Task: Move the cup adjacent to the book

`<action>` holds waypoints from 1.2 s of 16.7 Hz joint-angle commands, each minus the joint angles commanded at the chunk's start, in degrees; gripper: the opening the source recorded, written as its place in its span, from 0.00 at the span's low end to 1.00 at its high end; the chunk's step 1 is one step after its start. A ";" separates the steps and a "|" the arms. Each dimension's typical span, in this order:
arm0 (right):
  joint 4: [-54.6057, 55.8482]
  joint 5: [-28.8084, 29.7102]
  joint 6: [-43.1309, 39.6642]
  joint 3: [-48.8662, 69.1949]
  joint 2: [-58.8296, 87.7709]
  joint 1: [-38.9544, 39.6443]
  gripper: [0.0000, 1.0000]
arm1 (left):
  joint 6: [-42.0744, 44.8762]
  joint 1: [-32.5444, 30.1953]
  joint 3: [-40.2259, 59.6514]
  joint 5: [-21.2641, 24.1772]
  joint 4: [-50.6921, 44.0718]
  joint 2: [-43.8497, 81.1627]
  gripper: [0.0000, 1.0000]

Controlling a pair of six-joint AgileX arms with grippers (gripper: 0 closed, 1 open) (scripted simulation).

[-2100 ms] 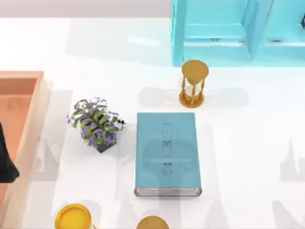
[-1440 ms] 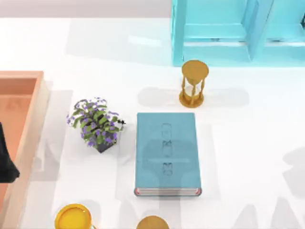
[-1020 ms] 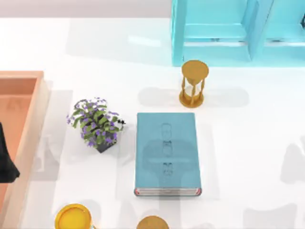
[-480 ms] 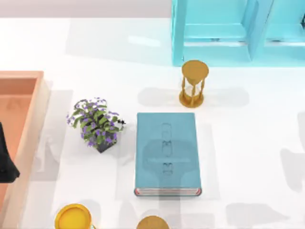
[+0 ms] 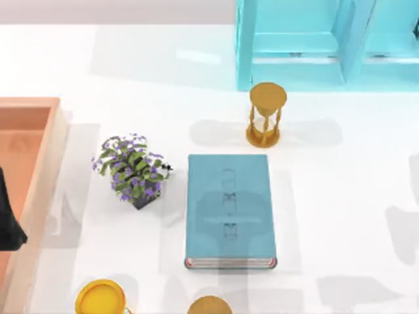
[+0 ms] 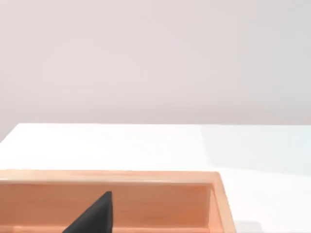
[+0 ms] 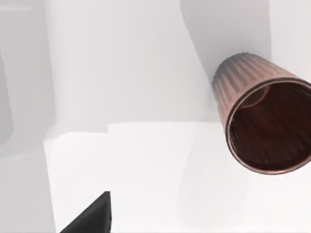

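The cup (image 7: 262, 121), a ribbed pinkish-copper tumbler with a dark brown inside, stands on the white table in the right wrist view. A dark part of my right gripper (image 7: 92, 216) is at that view's edge, apart from the cup. The book (image 5: 229, 209), a large teal-blue hardcover with white page edges, lies flat in the middle of the table in the top view. My left arm (image 5: 6, 222) is parked at the table's left edge over the wooden tray, and a dark part of my left gripper (image 6: 95, 216) sits above the tray's inside.
A golden hourglass (image 5: 267, 114) stands just behind the book, and a potted purple-flowered plant (image 5: 134, 169) is to its left. A wooden tray (image 5: 46, 163) lines the left side. A yellow bowl (image 5: 99, 299) and a golden round object (image 5: 209, 305) sit at the front edge. A teal cabinet (image 5: 327, 46) stands back right.
Grey shadows on the right and front of the table have shifted. The book, hourglass, plant and left arm stay in place.
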 joint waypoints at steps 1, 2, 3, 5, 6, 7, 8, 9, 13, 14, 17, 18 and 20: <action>1.92 0.01 0.07 -1.59 0.40 0.02 1.00 | 0.00 0.00 0.00 0.00 0.00 0.00 1.00; 4.44 0.01 0.13 -3.49 0.90 0.05 1.00 | 0.00 0.00 0.00 0.00 0.00 0.00 1.00; 7.50 0.01 0.17 -5.69 1.52 0.08 1.00 | 0.00 0.00 0.00 0.00 0.00 0.00 1.00; 14.10 -0.01 0.24 -10.47 2.87 0.16 1.00 | 0.00 0.00 0.00 0.00 0.00 0.00 1.00; 17.04 -0.01 0.29 -12.68 3.48 0.19 1.00 | 0.00 0.00 0.00 0.00 0.00 0.00 1.00; 19.41 -0.01 0.31 -14.62 4.01 0.21 1.00 | 0.00 0.00 0.00 0.00 0.00 0.00 1.00; 21.15 -0.01 0.32 -16.21 4.41 0.23 1.00 | 0.00 0.00 0.00 0.00 0.00 0.00 1.00; 22.28 -0.02 0.32 -17.28 4.69 0.24 1.00 | 0.00 0.00 0.00 0.00 0.00 0.00 1.00; 22.85 -0.02 0.32 -17.79 4.83 0.24 1.00 | 0.00 0.00 0.00 0.00 0.00 0.00 1.00; 22.85 -0.02 0.32 -17.79 4.83 0.24 1.00 | 0.00 0.00 0.00 0.00 0.00 0.00 1.00; 22.85 -0.02 0.32 -17.79 4.83 0.24 0.77 | 0.00 0.00 0.00 0.00 0.00 0.00 1.00; 22.85 -0.02 0.32 -17.79 4.83 0.24 0.70 | 0.00 0.00 0.00 0.00 0.00 0.00 1.00; 22.85 -0.02 0.32 -17.79 4.83 0.24 0.55 | 0.00 0.00 0.00 0.00 0.00 0.00 1.00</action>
